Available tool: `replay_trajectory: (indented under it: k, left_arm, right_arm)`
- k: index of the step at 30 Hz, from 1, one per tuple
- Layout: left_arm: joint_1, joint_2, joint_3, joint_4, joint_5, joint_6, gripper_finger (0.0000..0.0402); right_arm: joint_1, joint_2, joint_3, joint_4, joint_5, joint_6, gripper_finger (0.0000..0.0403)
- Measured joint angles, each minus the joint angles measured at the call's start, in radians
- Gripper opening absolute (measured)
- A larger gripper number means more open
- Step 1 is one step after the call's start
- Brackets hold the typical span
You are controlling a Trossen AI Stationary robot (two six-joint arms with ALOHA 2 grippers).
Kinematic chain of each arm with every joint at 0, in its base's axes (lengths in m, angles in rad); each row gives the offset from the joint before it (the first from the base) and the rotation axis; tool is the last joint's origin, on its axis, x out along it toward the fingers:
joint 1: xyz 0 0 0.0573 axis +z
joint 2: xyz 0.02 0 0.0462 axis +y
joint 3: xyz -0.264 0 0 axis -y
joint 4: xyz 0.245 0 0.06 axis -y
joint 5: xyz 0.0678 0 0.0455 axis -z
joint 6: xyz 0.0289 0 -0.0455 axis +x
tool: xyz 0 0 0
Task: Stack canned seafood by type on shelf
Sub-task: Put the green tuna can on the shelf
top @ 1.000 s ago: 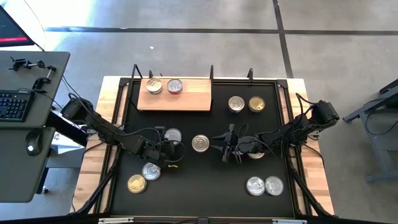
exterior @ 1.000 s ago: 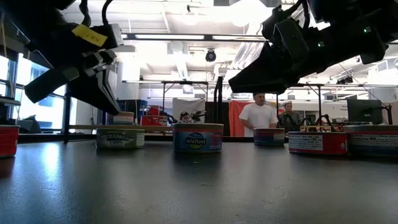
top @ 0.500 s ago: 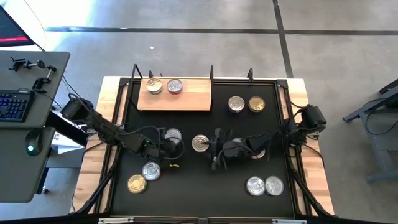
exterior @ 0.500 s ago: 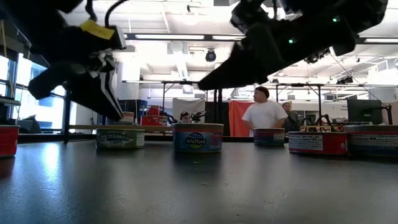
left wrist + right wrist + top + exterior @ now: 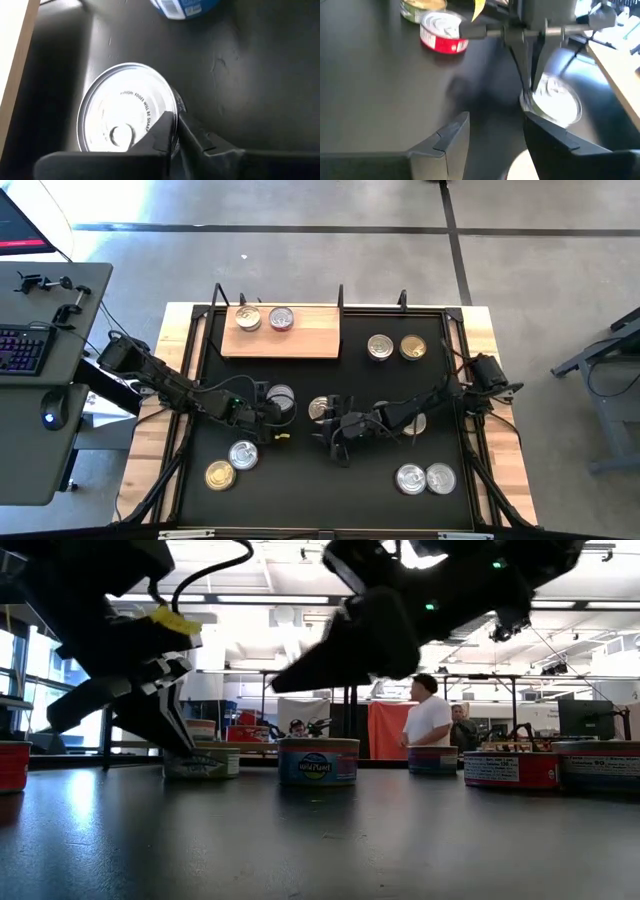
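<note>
As two dark arms reach in over the black table point(image 5: 330, 480), the nearest tins sit along the bottom of the overhead frame: a gold-lidded can point(image 5: 220, 475) and a silver-lidded can point(image 5: 243, 454) at lower left, and a pair of silver cans point(image 5: 425, 478) at lower right.

At centre left, the left gripper point(image 5: 268, 412) is down at a silver-topped tin point(image 5: 280, 396) — its fingers point(image 5: 167, 131) on either side of the tin's rim, as the left wrist view shows. A blue-labelled tin point(image 5: 185, 7) lies farther off in that view.

Just right of centre, the right gripper point(image 5: 335, 435) hovers beside another silver tin point(image 5: 320, 409), jaws standing apart and empty; its wrist view looks between its two fingers point(image 5: 452, 132) at the left arm over the tin, with a red-labelled can point(image 5: 445, 32) beyond. A can point(image 5: 412, 423) is partly hidden under the right arm.

Farther back, a silver can point(image 5: 379, 346) and a gold can point(image 5: 412, 347) sit side by side at upper right. At upper left lies the light wooden shelf point(image 5: 300, 335) — two tins point(image 5: 263, 319) rest side by side on its left end.

In the low view, people point(image 5: 428, 725) stand in the room beyond.
</note>
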Motion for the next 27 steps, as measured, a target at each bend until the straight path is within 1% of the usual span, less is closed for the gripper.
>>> replay_trajectory:
  k: [4, 8, 10, 13, 15, 17, 20, 24, 27]
  left_arm:
    - [0.001, 0.000, 0.007, 0.023, 0.016, 0.000, 0.0008]
    - [-0.015, -0.009, 0.043, -0.001, 0.039, -0.039, 0.0002]
    - [-0.025, -0.017, 0.064, 0.009, 0.048, -0.060, 0.0001]
    - [-0.037, -0.030, 0.080, 0.012, 0.076, -0.087, 0.0001]
    - [-0.044, -0.040, 0.081, 0.013, 0.094, -0.102, 0.0001]
    - [-0.048, -0.044, 0.081, 0.028, 0.105, -0.113, 0.0001]
    - [-0.049, -0.047, 0.081, 0.038, 0.119, -0.110, 0.0001]
    - [-0.050, -0.048, 0.081, 0.078, 0.127, -0.085, 0.0000]
    - [-0.050, -0.048, 0.081, 0.113, 0.155, -0.069, 0.0000]
  right_arm:
    - [-0.014, 0.039, 0.064, -0.058, -0.030, -0.042, 0.0190]
    - [-0.012, 0.101, 0.144, -0.129, -0.033, -0.108, 0.0221]
    - [-0.011, 0.129, 0.179, -0.156, -0.009, -0.148, 0.0238]
    - [-0.011, 0.161, 0.212, -0.171, 0.083, -0.191, 0.0256]
    - [-0.011, 0.175, 0.225, -0.171, 0.141, -0.211, 0.0260]
    - [-0.011, 0.177, 0.226, -0.179, 0.155, -0.246, 0.0261]
    - [-0.011, 0.177, 0.226, -0.183, 0.122, -0.320, 0.0261]
    - [-0.010, 0.180, 0.224, -0.185, 0.110, -0.439, 0.0261]
    - [-0.010, 0.182, 0.224, -0.185, 0.110, -0.483, 0.0261]
